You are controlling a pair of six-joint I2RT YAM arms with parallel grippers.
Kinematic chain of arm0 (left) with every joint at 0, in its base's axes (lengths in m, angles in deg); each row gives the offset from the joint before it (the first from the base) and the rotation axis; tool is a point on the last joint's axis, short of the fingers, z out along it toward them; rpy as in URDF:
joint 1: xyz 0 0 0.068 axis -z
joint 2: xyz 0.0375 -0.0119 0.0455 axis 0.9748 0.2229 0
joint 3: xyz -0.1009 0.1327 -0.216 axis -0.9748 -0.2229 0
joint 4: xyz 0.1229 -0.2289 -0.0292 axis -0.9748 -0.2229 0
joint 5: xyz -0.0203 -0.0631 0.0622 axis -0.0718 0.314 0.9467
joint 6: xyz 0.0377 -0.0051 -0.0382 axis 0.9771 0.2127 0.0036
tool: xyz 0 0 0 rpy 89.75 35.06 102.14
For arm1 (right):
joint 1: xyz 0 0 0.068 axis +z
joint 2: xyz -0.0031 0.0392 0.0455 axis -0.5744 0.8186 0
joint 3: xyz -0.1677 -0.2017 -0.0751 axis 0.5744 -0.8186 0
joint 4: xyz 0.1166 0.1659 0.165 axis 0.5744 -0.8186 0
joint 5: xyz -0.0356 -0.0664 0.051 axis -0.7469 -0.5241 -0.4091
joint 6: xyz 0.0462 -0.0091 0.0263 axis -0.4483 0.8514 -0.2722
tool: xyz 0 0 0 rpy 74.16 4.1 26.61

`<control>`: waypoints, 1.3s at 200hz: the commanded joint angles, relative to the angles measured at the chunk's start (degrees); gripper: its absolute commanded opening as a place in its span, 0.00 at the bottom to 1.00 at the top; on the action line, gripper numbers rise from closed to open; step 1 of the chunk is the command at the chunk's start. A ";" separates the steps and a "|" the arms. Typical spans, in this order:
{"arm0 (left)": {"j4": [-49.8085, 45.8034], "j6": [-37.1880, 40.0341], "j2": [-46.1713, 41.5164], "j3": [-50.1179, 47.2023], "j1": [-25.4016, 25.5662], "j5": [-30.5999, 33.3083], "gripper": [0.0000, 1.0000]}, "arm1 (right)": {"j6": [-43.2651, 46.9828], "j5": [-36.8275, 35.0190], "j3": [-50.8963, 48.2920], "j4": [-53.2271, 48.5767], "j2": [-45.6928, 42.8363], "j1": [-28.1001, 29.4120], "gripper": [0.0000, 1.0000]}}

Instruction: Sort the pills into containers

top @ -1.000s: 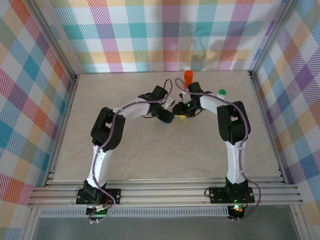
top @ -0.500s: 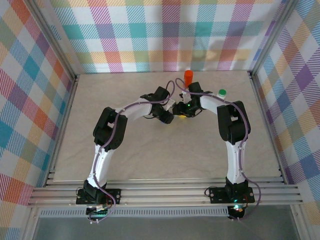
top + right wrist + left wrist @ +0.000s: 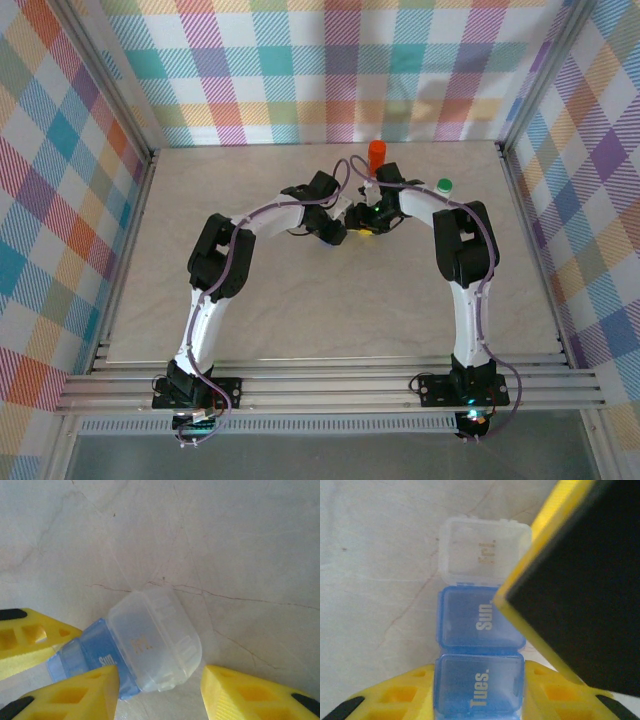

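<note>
Left jaw snug on blue box [image 3: 479,630]

Flat blue pill box [image 3: 479,625], its "Tues." end between yellow fingers [image 3: 395,695] of left tool [image 3: 479,690]

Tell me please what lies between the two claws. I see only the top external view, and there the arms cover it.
Observer: A flat blue translucent rectangular pill box, with day names on its lids.
Operator: Which part does the left claw take?
Observer: The left claw has its yellow fingers against both sides of the "Tues." compartment.
Operator: And the right claw?
Observer: The right claw straddles the box's clear whitish end compartment, marked "Fri.".
</note>
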 commanded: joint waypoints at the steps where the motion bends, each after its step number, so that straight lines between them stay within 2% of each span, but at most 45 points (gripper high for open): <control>1: -1.47 1.13 -0.62 -1.00 -0.57 -10.18 0.22 | 1.69 -5.59 -0.08 -0.60 5.02 0.81 0.48; 29: -0.11 -2.29 -0.52 -1.82 -3.32 -16.32 0.20 | 2.40 -8.59 0.05 -2.20 4.99 0.83 0.46; 61: 1.63 -6.12 -0.70 -2.62 -4.81 -13.52 0.19 | 3.82 -9.48 -0.77 -4.06 4.75 0.88 0.44; 83: 4.12 -9.42 -0.30 -3.39 -6.27 -16.91 0.18 | 4.49 -10.05 -0.98 -4.74 4.74 0.88 0.44; 118: 5.58 -13.98 1.17 -2.94 -8.57 -21.54 0.27 | 5.22 -11.08 -0.45 -6.05 5.02 0.88 0.44; 155: 6.34 -17.19 1.57 -3.25 -10.57 -21.97 0.39 | 5.72 -11.19 0.53 -7.16 5.46 0.89 0.44; 181: 6.82 -18.62 1.76 -3.41 -11.61 -21.68 0.43 | 5.80 -11.19 0.58 -7.24 5.56 0.88 0.44; 217: 8.21 -20.29 1.11 -4.18 -12.50 -20.45 0.44 | 6.02 -10.89 0.76 -7.49 5.65 0.88 0.44; 260: 8.25 -21.11 0.63 -4.20 -13.67 -15.33 0.44 | 5.98 -9.83 0.78 -7.36 5.41 0.88 0.44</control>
